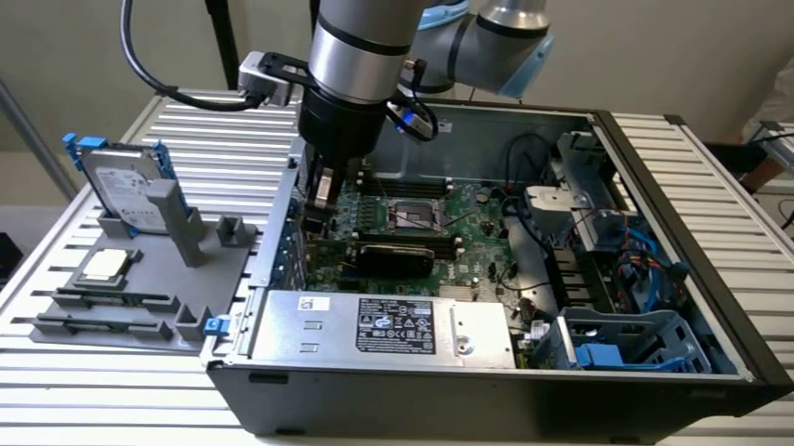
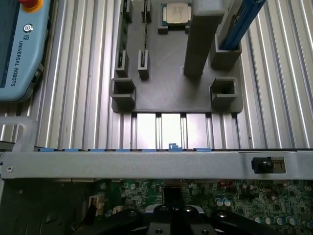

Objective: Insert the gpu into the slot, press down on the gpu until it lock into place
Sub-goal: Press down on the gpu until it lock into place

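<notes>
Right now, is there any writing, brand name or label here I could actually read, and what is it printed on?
"UNIVERSAL ROBOTS": dark letters on the grey-blue handheld control tablet lying on the ribbed metal table.
White and black sticker on the silver power-supply box: print too small to read.
Label on the hard drive in the blue bracket: unreadable.
Metal-topped processor chip on the grey plastic holder: markings too faint to read.

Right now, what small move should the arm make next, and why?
Probably a short, straight push down, as a judgement. The gripper sits low inside the case, at the end of the gpu nearest the exterior view's left. The gpu seems to stand on edge on the motherboard. Whether it has locked cannot be told.
</notes>
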